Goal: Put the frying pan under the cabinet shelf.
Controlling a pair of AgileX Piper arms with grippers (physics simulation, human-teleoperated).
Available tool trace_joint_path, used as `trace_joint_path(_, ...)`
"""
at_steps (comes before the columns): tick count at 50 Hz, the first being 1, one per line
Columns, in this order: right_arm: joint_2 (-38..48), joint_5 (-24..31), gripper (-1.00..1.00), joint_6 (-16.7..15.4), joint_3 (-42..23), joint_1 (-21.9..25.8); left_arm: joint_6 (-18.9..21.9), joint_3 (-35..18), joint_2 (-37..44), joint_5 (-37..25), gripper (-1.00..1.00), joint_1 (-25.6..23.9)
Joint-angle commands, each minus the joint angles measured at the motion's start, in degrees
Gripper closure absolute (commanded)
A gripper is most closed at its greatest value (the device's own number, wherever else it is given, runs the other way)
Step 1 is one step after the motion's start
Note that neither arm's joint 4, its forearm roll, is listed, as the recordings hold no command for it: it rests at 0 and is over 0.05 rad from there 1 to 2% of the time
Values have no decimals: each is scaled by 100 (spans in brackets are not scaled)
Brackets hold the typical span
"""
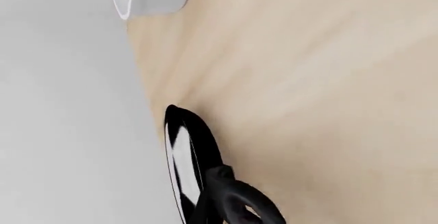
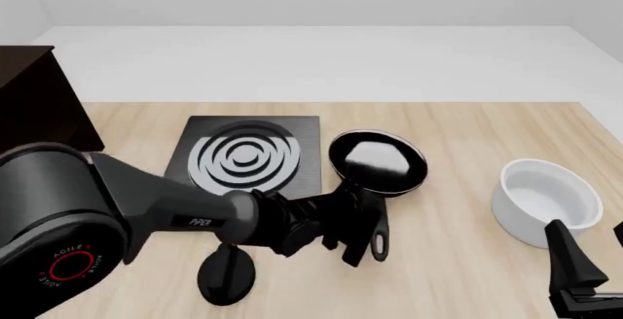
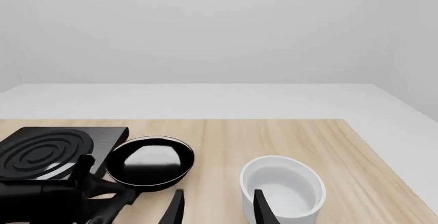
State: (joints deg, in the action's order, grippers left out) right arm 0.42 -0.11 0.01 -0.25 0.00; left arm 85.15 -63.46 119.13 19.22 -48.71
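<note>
The frying pan [image 2: 378,160] is glossy black and lies on the wooden table just right of the stove plate, its long handle [image 2: 377,240] pointing toward me. My left gripper [image 2: 358,220] reaches in from the left and is shut on that handle, just above the hang loop. The left wrist view shows the pan [image 1: 183,157] edge-on, with the handle [image 1: 239,201] close to the camera. The dark brown cabinet shelf [image 2: 34,100] stands at the far left edge. My right gripper [image 3: 217,206] hangs open and empty, low on the right [image 2: 589,250].
A flat black stove plate [image 2: 297,133] with silver rings lies left of the pan. A white deep pot [image 2: 545,198] stands on the right, just beyond my right gripper. A small black rounded object [image 2: 226,275] lies near the front edge under my left arm.
</note>
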Motion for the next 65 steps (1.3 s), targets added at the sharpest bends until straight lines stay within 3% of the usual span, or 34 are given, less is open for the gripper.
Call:
trace_joint_path(1,0,0,-100,1,0,1,310,360,-593,266,100,23)
trace_joint_path(24,0,0,-100,0,0,0,1046,732,-1474,725,100,-459)
trace_joint_path(37,0,0,-100,0,0,0,942,986,-2140,874,100,-342)
trace_joint_path(65,-1,0,-100,-2,0,-1,1134,3215,-4078,1798,100,391)
